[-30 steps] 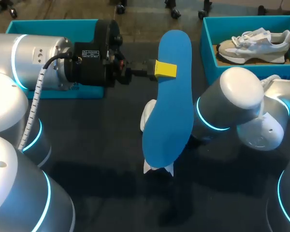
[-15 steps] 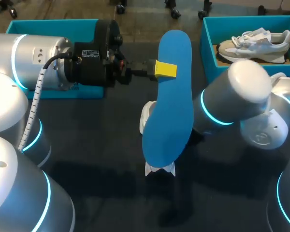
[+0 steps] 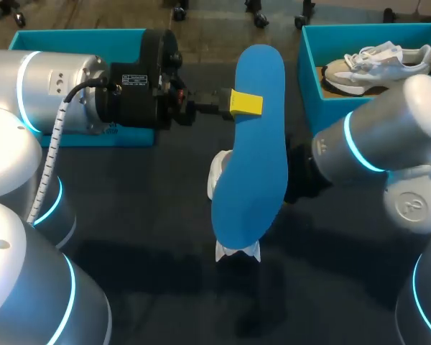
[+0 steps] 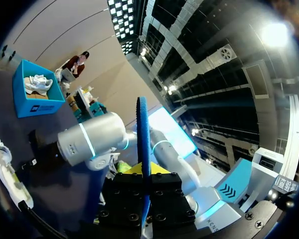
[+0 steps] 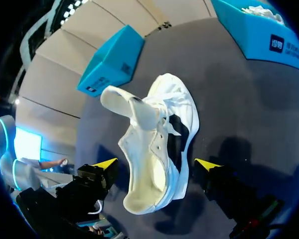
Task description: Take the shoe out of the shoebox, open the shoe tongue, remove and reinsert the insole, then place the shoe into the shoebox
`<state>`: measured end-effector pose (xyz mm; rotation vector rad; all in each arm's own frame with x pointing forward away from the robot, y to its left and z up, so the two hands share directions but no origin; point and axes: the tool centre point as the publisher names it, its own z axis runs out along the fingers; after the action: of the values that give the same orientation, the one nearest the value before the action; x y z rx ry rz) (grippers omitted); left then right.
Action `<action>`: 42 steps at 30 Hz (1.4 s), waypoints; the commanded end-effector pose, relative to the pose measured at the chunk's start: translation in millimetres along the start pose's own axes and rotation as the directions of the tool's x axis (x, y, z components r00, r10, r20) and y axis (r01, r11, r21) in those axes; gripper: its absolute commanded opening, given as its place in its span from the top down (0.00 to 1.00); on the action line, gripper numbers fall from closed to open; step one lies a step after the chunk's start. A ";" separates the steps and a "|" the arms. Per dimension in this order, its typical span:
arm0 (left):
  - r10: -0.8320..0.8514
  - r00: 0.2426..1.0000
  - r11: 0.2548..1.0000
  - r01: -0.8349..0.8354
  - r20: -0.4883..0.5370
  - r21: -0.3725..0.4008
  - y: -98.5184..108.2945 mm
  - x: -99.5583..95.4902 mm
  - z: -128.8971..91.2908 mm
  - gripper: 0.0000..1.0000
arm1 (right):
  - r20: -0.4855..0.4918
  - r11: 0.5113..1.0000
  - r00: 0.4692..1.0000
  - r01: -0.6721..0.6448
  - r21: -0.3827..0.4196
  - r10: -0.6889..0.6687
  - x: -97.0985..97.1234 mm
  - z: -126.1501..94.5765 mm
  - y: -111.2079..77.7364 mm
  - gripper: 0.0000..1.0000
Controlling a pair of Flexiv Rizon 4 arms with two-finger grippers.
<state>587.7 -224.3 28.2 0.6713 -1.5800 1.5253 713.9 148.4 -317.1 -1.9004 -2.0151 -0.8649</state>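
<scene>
Left gripper [image 3: 243, 103] pinches the insole [image 3: 251, 158] broad face up above the shoe [image 5: 159, 144] mid-table, probably ready for reinsertion; right gripper [image 5: 156, 165], in from 3 o'clock, straddles the shoe wide open, gripping nothing, likely to steady it.

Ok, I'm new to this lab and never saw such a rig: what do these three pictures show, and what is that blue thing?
It is a robot with two arms at a dark table. One picture looks down from above and behind: the left arm enters from the left, the right arm from the right. The two round pictures come from a camera on each wrist. The left end effector is shut on the blue thing, a shoe insole, held above a white shoe lying on the table. The right end effector is open, its yellow tips either side of that shoe, whose tongue is pulled up. A blue shoebox at the far right holds another shoe.
</scene>
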 end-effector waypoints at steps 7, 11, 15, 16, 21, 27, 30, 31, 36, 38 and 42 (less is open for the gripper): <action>-0.001 1.000 1.000 0.001 0.000 0.001 1.0 -0.2 -0.1 1.00 | -0.252 1.000 0.967 0.031 -0.004 -0.031 -8.5 -22.9 7.7 0.00; -0.001 1.000 1.000 0.001 0.000 0.001 1.0 -0.2 -0.1 1.00 | -0.312 0.999 0.950 0.026 -0.031 -0.035 -9.8 -29.1 12.6 0.00; -0.001 1.000 1.000 0.001 0.000 0.001 1.0 -0.2 -0.1 1.00 | -0.383 0.998 0.922 0.030 -0.060 -0.051 -8.7 -32.2 18.6 0.00; -0.001 1.000 1.000 0.001 0.000 0.001 1.0 -0.2 -0.1 1.00 | -0.405 0.998 0.913 0.032 -0.061 -0.054 -8.5 -33.0 20.8 0.00; -0.001 1.000 1.000 0.001 0.000 0.001 1.0 -0.2 -0.1 1.00 | -0.471 0.996 0.879 0.056 -0.067 -0.081 -5.5 -34.4 29.1 0.00; -0.001 1.000 1.000 0.001 0.000 0.001 1.0 -0.2 -0.1 1.00 | -0.576 0.986 0.803 0.091 -0.137 -0.154 1.4 -36.5 37.0 0.00; -0.001 1.000 1.000 0.001 0.000 0.001 1.0 -0.2 -0.1 1.00 | -0.576 0.986 0.803 0.091 -0.137 -0.154 1.4 -36.5 37.0 0.00; -0.001 1.000 1.000 0.001 0.000 0.001 1.0 -0.2 -0.1 1.00 | -0.576 0.986 0.803 0.091 -0.137 -0.154 1.4 -36.5 37.0 0.00; -0.001 1.000 1.000 0.001 0.000 0.001 1.0 -0.2 -0.1 1.00 | -0.576 0.986 0.803 0.091 -0.137 -0.154 1.4 -36.5 37.0 0.00; -0.001 1.000 1.000 0.001 0.000 0.001 1.0 -0.2 -0.1 1.00 | -0.576 0.986 0.803 0.091 -0.137 -0.154 1.4 -36.5 37.0 0.00; -0.001 1.000 1.000 0.001 0.000 0.001 1.0 -0.2 -0.1 1.00 | -0.587 0.987 0.799 0.045 -0.153 -0.127 -0.4 -40.4 31.6 0.00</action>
<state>587.7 -224.3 28.1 0.6713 -1.5800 1.5253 743.1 126.8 -278.7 -1.3085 -1.7252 -1.4122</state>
